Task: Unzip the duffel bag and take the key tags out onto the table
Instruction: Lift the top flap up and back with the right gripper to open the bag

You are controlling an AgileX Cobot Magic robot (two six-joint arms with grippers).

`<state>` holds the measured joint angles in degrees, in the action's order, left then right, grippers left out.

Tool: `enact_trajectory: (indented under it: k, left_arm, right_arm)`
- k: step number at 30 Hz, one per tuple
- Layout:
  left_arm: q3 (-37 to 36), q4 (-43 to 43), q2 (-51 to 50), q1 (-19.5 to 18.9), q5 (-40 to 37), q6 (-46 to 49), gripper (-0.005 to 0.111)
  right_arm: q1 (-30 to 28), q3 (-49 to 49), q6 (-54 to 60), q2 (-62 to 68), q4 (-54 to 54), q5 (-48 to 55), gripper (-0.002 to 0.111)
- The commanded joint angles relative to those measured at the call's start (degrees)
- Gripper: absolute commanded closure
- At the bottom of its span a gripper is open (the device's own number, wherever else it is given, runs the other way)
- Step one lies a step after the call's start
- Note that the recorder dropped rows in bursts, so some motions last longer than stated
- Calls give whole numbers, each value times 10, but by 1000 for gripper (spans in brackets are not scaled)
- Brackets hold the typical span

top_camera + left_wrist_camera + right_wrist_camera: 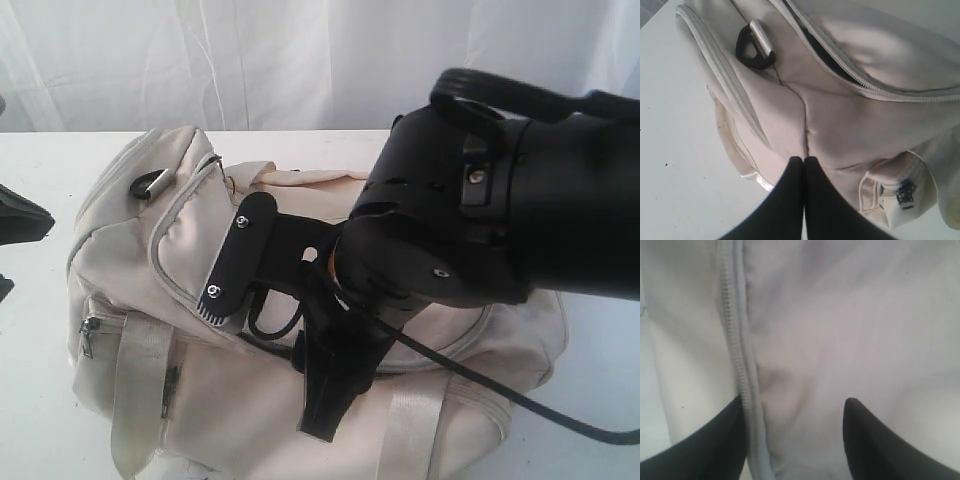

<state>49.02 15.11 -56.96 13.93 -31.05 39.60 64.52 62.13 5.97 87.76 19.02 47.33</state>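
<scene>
The white counter [35,440] carries the cream duffel bag [200,400], which lies lengthwise on it; the bag's top zipper [850,76] gapes a little near one end, dark lining showing. The right end effector [796,401] hangs over the bag's top, jaws apart and one finger just beside a zipper seam. The left end effector [803,160] sits at the bag's end panel near the black D-ring [746,52] — fingers pressed together; they nip no fabric.

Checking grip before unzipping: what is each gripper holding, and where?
The left gripper is shut, holding nothing, beside the end of the duffel bag. The right gripper, open over the zipper, holds nothing.
</scene>
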Motion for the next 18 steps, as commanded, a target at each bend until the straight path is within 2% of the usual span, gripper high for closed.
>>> enact_trajectory:
  k: [1, 6, 8, 11, 12, 13, 15, 18]
  left_arm:
    - [-4, 14, 5, 1, -2, -4, 107]
    - [-4, 15, 5, 1, -2, -4, 107]
    - [-4, 16, 5, 1, -2, -4, 107]
    - [-4, 16, 5, 1, -2, -4, 107]
    - [-4, 16, 5, 1, -2, -4, 107]
    - [-4, 16, 5, 1, -2, -4, 107]
    - [-4, 19, 5, 1, -2, -4, 107]
    - [-4, 27, 5, 1, -1, -4, 107]
  right_arm:
    - [1, 0, -32, -5, 12, 9, 57]
    - [1, -4, -64, 3, 12, -33, 58]
    - [1, -6, -65, 11, 17, -44, 65]
    - [0, -6, -104, 15, 91, -51, 91]
    - [0, -4, -143, 15, 149, -55, 104]
    - [-3, 0, -174, 14, 190, -61, 108]
    - [-14, 14, -246, 14, 271, -81, 108]
    - [-40, 42, -270, 24, 333, -110, 108]
